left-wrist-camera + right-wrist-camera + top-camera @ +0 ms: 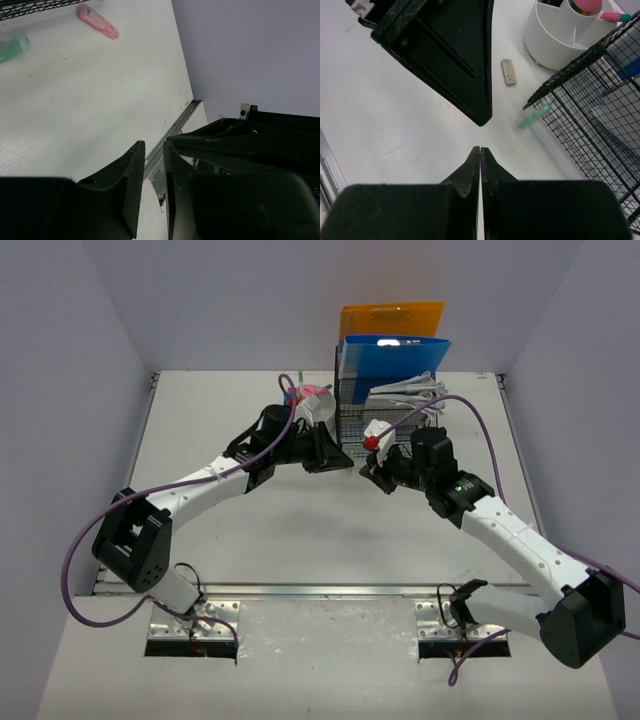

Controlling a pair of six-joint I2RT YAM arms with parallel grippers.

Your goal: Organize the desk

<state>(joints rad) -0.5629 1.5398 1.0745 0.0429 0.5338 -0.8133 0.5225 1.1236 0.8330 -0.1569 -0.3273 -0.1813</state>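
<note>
The white desk [300, 530] has a silver rail [320, 590] along its near edge. My left gripper [348, 462] hovers empty over the desk's middle back, its jaws a narrow gap apart [154, 150]. My right gripper [366, 478] faces it tip to tip, shut and empty [480, 148]. A green pen-like item [534, 116] is in mid-air, blurred, in front of the black wire basket [600, 115]; it also shows in the left wrist view [12, 47]. A pink marker-like item [97, 21] lies on the desk near the basket. A small beige eraser [508, 71] lies by the white pen holder [555, 40].
The wire basket [385, 420] stands at the back centre with a blue folder [395, 360], an orange folder [390, 318] and white papers [410, 390]. The white pen holder [315, 405] holds pink items. Lavender walls enclose the desk on three sides.
</note>
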